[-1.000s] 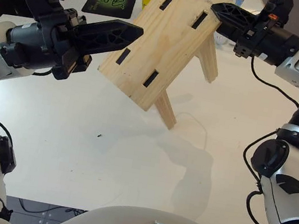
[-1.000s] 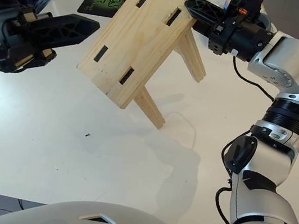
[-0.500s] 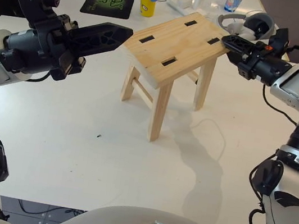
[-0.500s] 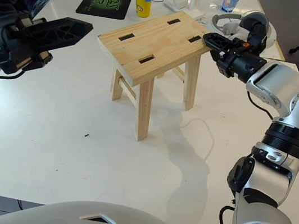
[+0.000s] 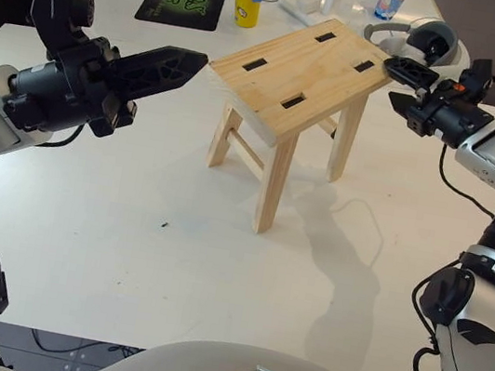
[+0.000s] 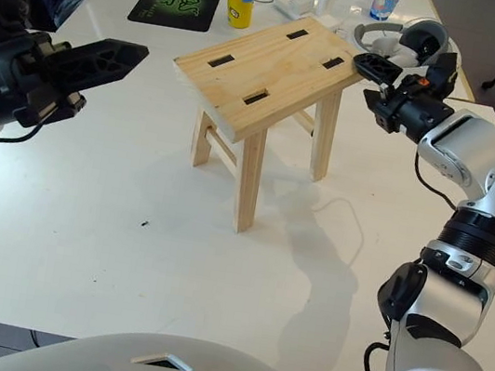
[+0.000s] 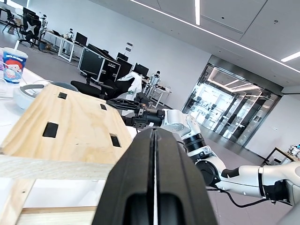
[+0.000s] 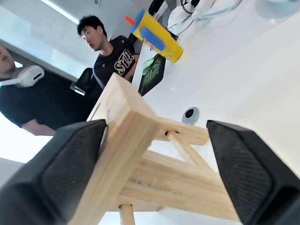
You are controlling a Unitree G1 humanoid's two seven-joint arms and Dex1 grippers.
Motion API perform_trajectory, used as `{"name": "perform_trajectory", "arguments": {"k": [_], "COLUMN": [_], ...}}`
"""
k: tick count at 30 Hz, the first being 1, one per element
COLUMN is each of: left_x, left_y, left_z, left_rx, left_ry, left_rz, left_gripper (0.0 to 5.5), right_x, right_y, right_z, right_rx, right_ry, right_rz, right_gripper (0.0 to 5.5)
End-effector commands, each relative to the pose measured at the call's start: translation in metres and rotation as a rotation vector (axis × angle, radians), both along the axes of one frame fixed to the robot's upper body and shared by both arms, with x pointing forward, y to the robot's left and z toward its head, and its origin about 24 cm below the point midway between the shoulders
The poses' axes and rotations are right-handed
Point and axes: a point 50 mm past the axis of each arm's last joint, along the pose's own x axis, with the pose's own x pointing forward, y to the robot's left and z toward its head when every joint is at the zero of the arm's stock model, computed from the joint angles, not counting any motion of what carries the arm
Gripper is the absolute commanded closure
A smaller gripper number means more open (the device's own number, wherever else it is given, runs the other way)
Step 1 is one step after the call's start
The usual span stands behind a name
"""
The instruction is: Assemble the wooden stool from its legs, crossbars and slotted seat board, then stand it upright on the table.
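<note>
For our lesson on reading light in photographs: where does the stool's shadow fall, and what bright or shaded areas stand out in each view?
Left eye view: the stool casts a soft shadow on the table toward the robot's right. Left wrist view: ceiling strip lights glare beyond the left claw. Right wrist view: the stool's underside is shaded against the bright table.

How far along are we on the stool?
Done: the stool is assembled and stands upright on the table, legs down. In hand: nothing; the right gripper is open around a seat corner, and the left gripper is shut, apart from the seat's other side. Left: seemingly only backing the right gripper away.
</note>
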Motion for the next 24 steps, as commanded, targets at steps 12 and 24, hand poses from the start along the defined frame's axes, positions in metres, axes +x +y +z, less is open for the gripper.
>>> {"name": "perform_trajectory", "arguments": {"k": [12, 24], "left_x": [0.043, 0.0], "left_y": [0.038, 0.001], "left_z": [-0.052, -0.206], "left_rx": [0.268, 0.62], "left_ry": [-0.258, -0.072], "left_rz": [0.935, 1.163], "left_gripper": [5.5, 5.5], "right_x": [-0.004, -0.084], "right_y": [-0.013, 0.042], "right_z": [-0.001, -0.136], "right_rx": [-0.783, -1.01], "right_ry": [-0.6, -0.522], "right_rz": [-0.43, -0.327], "right_gripper": [1.54, 2.49]}}
